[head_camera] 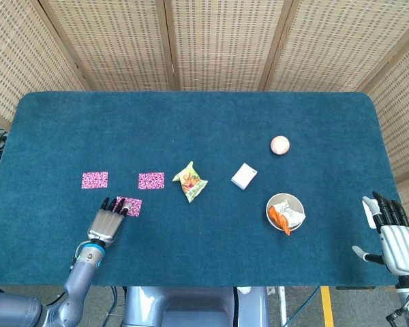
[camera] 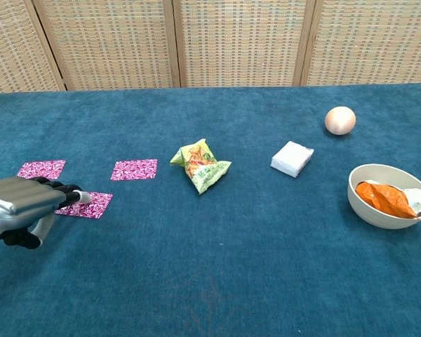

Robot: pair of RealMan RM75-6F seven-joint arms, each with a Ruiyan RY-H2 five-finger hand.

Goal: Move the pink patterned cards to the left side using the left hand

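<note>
Worktop (head_camera: 211, 122): covered in dark teal cloth, woven screens behind.

Pink patterned cards, three in all:
- far-left card (head_camera: 95, 180), flat near the left edge; also in chest view (camera: 41, 169).
- middle card (head_camera: 151, 180), flat, level with the far-left one, well apart from it; chest view (camera: 134, 169).
- near card (head_camera: 129, 206), flat, nearer the front edge than the other two and between them across the worktop; chest view (camera: 86, 204).

Left hand (head_camera: 106, 222): palm down at the front left, fingers (head_camera: 121, 207) stretched forward and close together, tips resting on the left part of the near card. Nothing enclosed. Chest view (camera: 24, 201) shows the fingertips on the card's far edge, just left of centre.

Right hand (head_camera: 395, 235): at the front right corner past the worktop's edge, fingers straight, slightly apart, thumb out to the side, holding nothing. Seen in head view only.

Other items:
- yellow-green snack packet (head_camera: 190, 181), crumpled, just right of the middle card.
- small white box (head_camera: 244, 176), right of the packet.
- pale pink ball (head_camera: 279, 144), behind the box, to the right.
- beige bowl (camera: 368, 209), front right, holding an orange wrapper (head_camera: 280, 217) and something white.
</note>
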